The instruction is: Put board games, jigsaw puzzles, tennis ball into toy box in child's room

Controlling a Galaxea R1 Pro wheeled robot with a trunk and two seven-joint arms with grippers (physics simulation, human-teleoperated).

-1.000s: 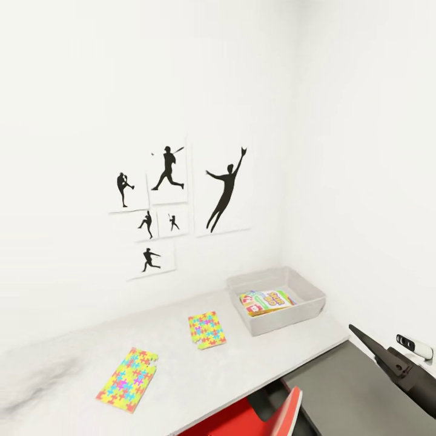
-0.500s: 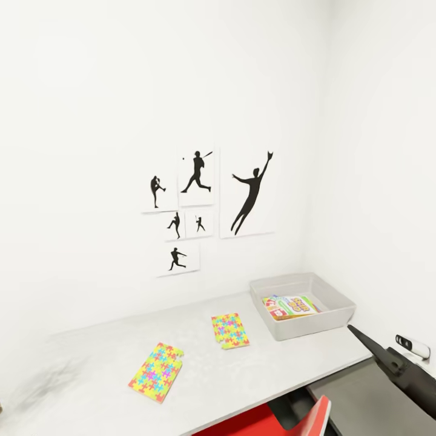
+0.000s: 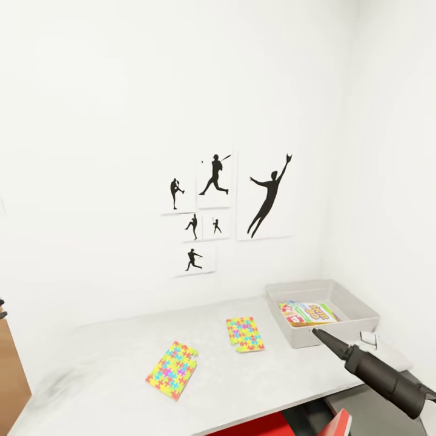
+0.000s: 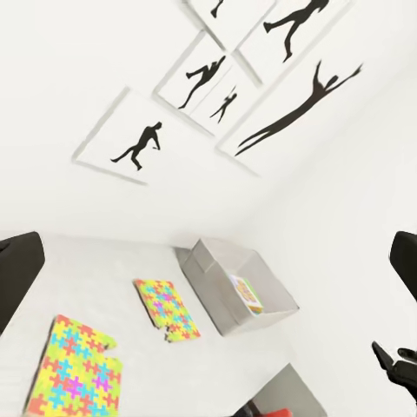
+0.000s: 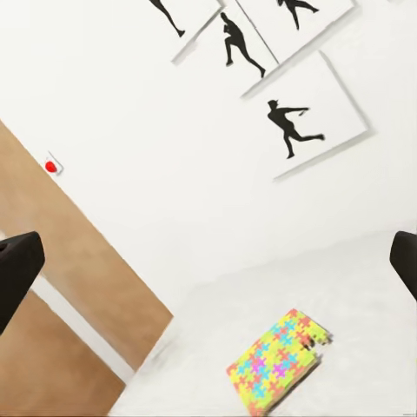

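Observation:
Two jigsaw puzzles lie flat on the pale grey table (image 3: 109,375), one near its front (image 3: 172,370) and one further back (image 3: 244,333). To their right stands the grey toy box (image 3: 306,285) with a colourful board game (image 3: 309,313) inside. My right gripper (image 3: 316,332) hangs just in front of the box's near wall. Its fingers stand wide apart, open and empty, in the right wrist view (image 5: 217,252), facing a puzzle (image 5: 276,360). My left gripper (image 4: 213,261) is open too, looking over both puzzles (image 4: 167,306) and the toy box (image 4: 213,287). The tennis ball and the bed are out of view.
Black sports silhouette prints (image 3: 230,206) hang on the white wall above the table. A red chair (image 3: 340,424) sits under the table's front edge. A wooden panel (image 3: 12,369) stands at the left. The small white object (image 3: 367,338) beside the toy box is the camera on my right arm.
The camera has swung left, so table, prints and toy box sit further right in the picture. My right arm has risen further into view, its tip now at the toy box's near wall.

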